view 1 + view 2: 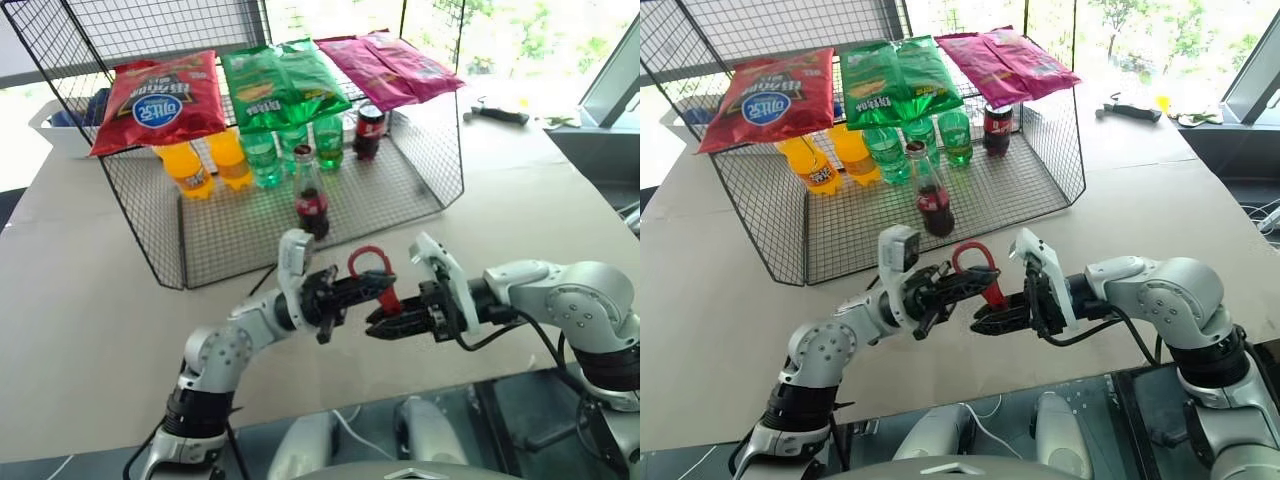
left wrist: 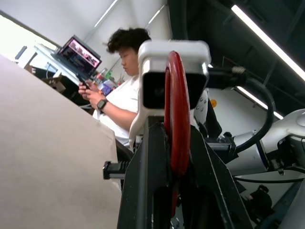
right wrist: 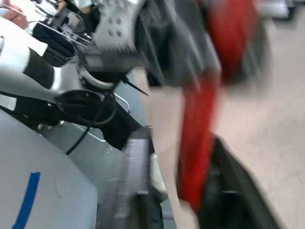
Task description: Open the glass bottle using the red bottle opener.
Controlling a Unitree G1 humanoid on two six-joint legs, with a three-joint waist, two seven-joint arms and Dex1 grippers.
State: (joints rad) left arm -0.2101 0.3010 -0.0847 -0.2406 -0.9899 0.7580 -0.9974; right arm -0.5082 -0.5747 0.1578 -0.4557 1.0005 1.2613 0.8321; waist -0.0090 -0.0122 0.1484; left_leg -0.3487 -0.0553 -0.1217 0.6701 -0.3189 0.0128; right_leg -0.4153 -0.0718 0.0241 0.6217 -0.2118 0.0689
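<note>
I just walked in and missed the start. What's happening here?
The robot is holding a red bottle opener in the air between its two hands. The left hand is shut on it, and the right hand is at the handle end, its fingers apart. The glass bottle stands untouched in the wire rack on the table, cap on, beside soda bottles and under chip bags.

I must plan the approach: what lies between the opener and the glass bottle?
Only bare table and the wire rack's open front edge lie between the opener and bottle, in the left eye view.
</note>
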